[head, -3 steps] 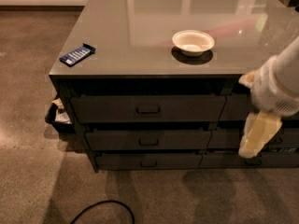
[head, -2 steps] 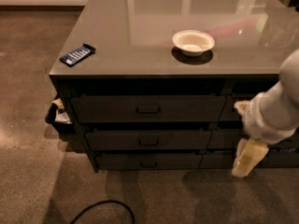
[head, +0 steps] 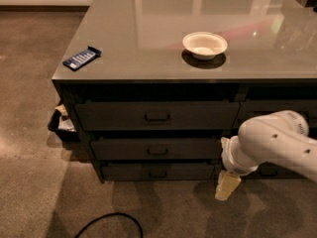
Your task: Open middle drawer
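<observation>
Nothing is opened yet. The middle drawer (head: 124, 148) sits shut in the left stack under the table (head: 148, 58), and its small handle (head: 157, 151) is untouched. The claw (head: 227, 185) hangs low near the floor, at about four o'clock from that handle and well apart from it (whether it is open or closed I cannot tell), with nothing visible in its hold. The whole job remains: reach the handle, take hold, pull the drawer outward.

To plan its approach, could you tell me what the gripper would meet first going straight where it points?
The gripper, low in front of the cabinet, points down, so probably the floor first, not the middle drawer.
</observation>
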Motion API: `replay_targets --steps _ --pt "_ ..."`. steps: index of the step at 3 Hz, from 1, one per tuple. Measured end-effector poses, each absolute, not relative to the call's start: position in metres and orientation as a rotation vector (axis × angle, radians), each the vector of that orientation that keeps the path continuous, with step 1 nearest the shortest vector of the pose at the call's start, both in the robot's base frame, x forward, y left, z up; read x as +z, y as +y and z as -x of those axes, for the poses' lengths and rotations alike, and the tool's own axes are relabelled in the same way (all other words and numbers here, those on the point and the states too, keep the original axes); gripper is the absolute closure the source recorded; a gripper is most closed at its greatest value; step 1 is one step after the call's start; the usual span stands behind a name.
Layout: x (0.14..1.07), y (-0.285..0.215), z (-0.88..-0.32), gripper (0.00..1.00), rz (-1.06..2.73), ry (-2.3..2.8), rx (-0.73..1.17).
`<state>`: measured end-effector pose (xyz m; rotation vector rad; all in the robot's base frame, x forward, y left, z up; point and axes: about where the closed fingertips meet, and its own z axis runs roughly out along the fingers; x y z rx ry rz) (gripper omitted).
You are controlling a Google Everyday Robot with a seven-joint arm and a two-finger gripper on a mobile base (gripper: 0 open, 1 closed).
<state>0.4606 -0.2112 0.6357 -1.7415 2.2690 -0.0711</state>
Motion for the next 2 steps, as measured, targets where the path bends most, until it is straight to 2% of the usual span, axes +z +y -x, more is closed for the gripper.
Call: replay_targets --steps 2 --pt "0.6352 -0.2075 -0.4771 0.00 1.646 2.271 -0.088"
